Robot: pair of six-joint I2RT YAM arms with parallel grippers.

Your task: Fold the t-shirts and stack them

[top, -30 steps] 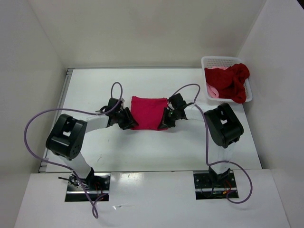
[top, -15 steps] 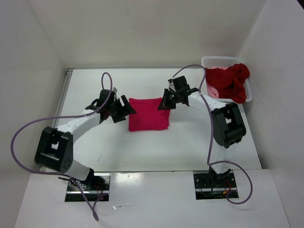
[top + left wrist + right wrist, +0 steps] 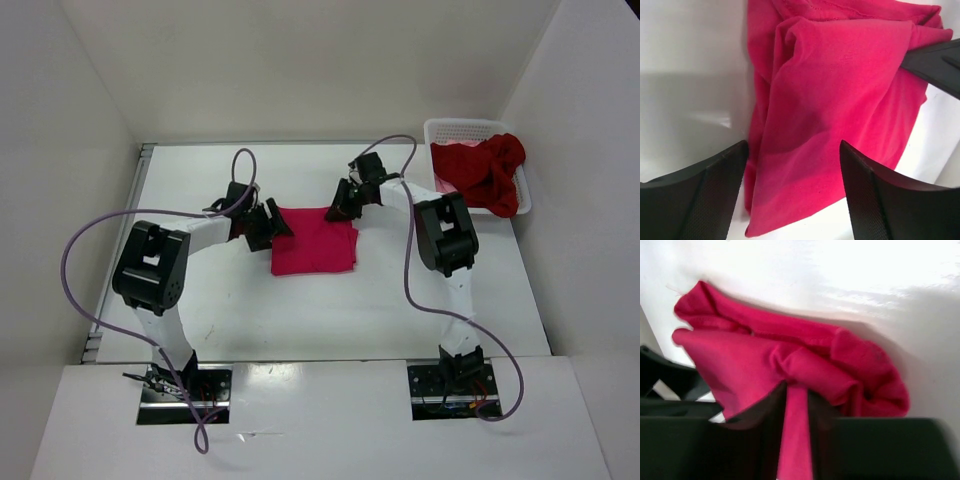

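White arms [image 3: 205,232], black joints [image 3: 152,268], lilac cables [image 3: 406,262], black left pincer [image 3: 792,147].

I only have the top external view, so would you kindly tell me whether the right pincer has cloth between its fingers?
Observer: Yes. On the right wrist view, a strip of the magenta t-shirt runs between the close-set fingers of the right pincer.
Operator: Thank you. And the left pincer?
Observer: The left wrist view shows the left pincer wide open and gripping nothing, with the shirt lying beneath it.
Operator: Is the fold tidy at my far corner?
Observer: Not quite. From the right wrist, the cloth around the right pincer is bunched into rumpled folds.
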